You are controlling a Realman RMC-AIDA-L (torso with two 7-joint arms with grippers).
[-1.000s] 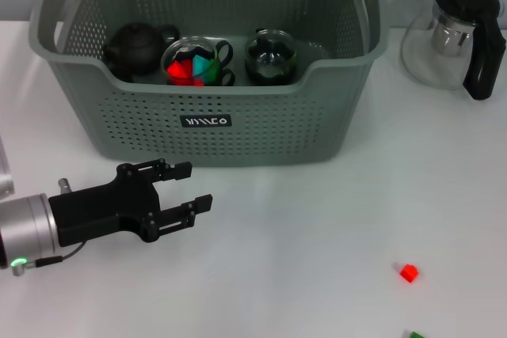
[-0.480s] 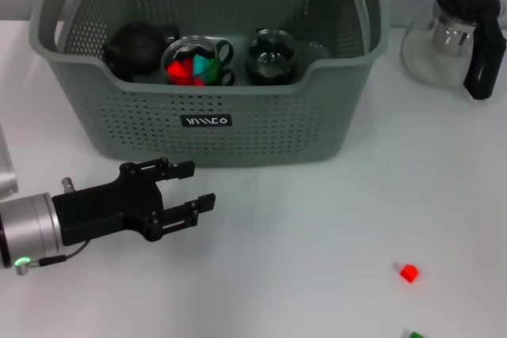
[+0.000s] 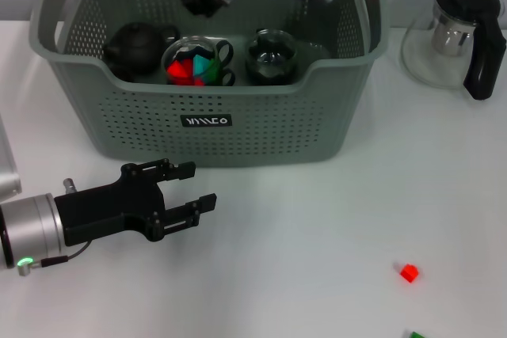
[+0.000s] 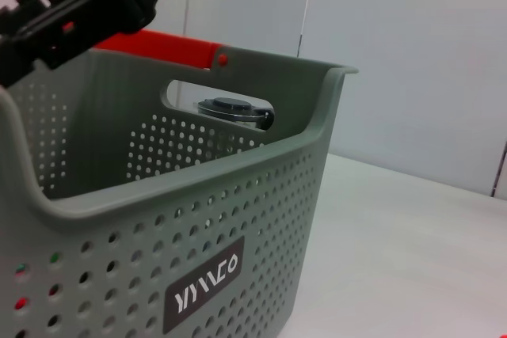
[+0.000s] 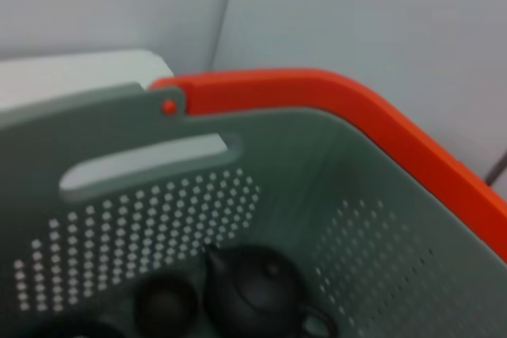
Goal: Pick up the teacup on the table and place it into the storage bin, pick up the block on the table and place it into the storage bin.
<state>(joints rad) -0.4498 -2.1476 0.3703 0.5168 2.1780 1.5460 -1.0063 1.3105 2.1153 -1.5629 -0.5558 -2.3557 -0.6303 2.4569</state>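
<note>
Storage bin [image 3: 238, 128] holds a black teapot [image 3: 136, 47] and two glass cups; left tool [image 3: 187, 187] spread.

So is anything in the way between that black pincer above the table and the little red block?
Nothing visible. The left pincer hovers open above the table before the storage bin; only bare tabletop lies between it and the red block.
</note>
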